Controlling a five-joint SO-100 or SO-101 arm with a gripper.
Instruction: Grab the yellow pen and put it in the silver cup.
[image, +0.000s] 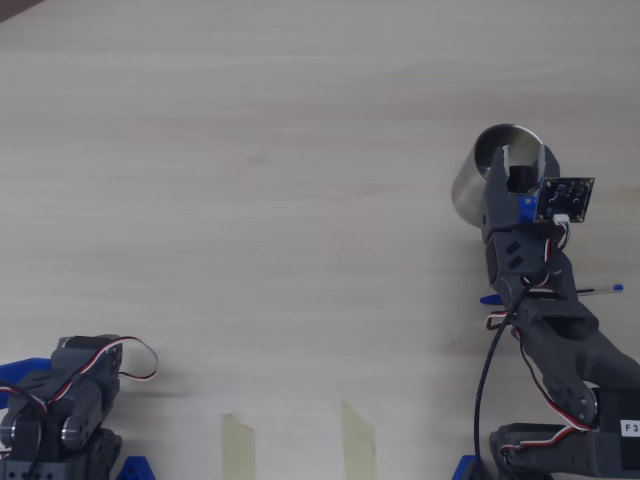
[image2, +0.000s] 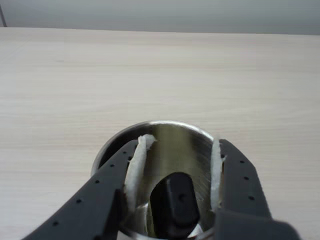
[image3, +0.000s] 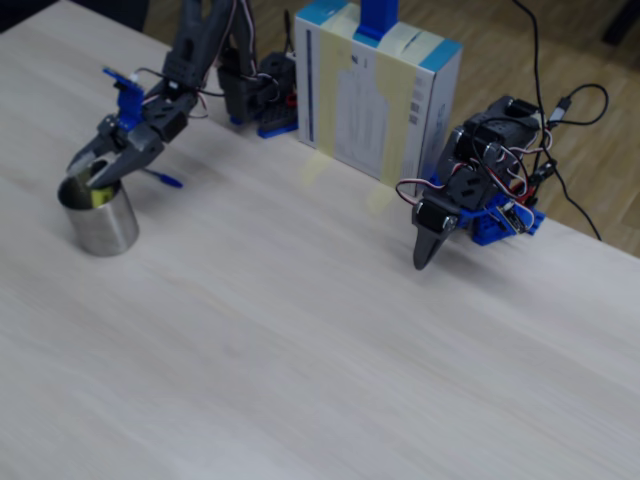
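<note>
The silver cup stands upright on the pale wooden table. The yellow pen is inside it: its black cap points up, and a bit of yellow body shows at the rim in the fixed view. My gripper hangs over the cup's mouth with its tips dipped just inside. Its white-padded fingers stand apart on either side of the cap, and gaps show between them and it.
A thin blue ballpoint pen lies on the table under my arm. A second, idle arm rests at the table edge. A white and blue box stands at that edge, by two tape strips.
</note>
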